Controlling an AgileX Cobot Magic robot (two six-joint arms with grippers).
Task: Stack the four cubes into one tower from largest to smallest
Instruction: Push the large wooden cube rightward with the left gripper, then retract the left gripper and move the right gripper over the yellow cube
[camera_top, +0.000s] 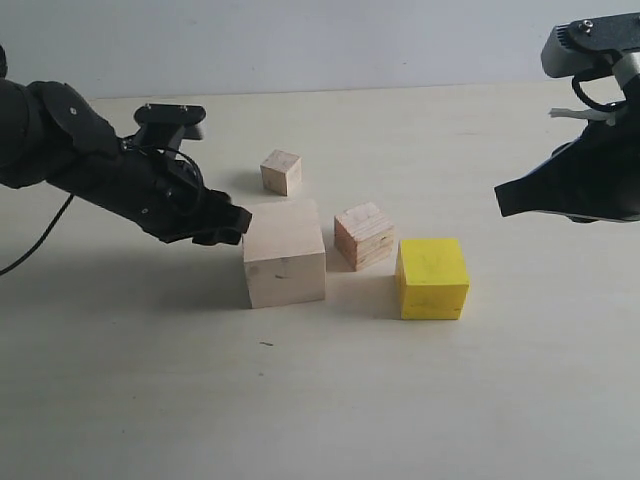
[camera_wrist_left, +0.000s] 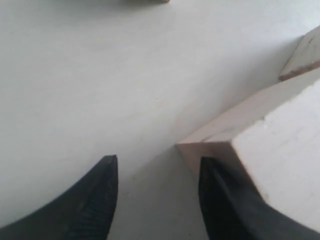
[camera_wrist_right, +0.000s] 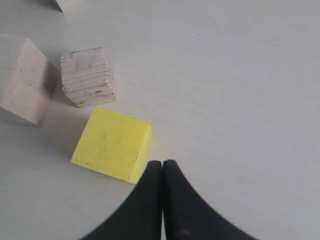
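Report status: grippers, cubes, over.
Left gripper open, at corner of large pale wooden cube. Right gripper shut, empty, near bright yellow cube. Grained wooden cube, small pale wooden cube separate; nothing stacked. No obstacle seen.

Pale cream tabletop (camera_top: 320, 420), matte and smooth, filling nearly all of the exterior view. Behind its far edge, a plain grey-white wall (camera_top: 300, 40), bare and evenly toned. Soft, diffuse light, with faint blurred shadows (camera_top: 130, 275) on the surface, falling leftward in the exterior view. One tiny dark speck (camera_top: 265, 344) toward the near edge. Same pale surface under both wrist views.
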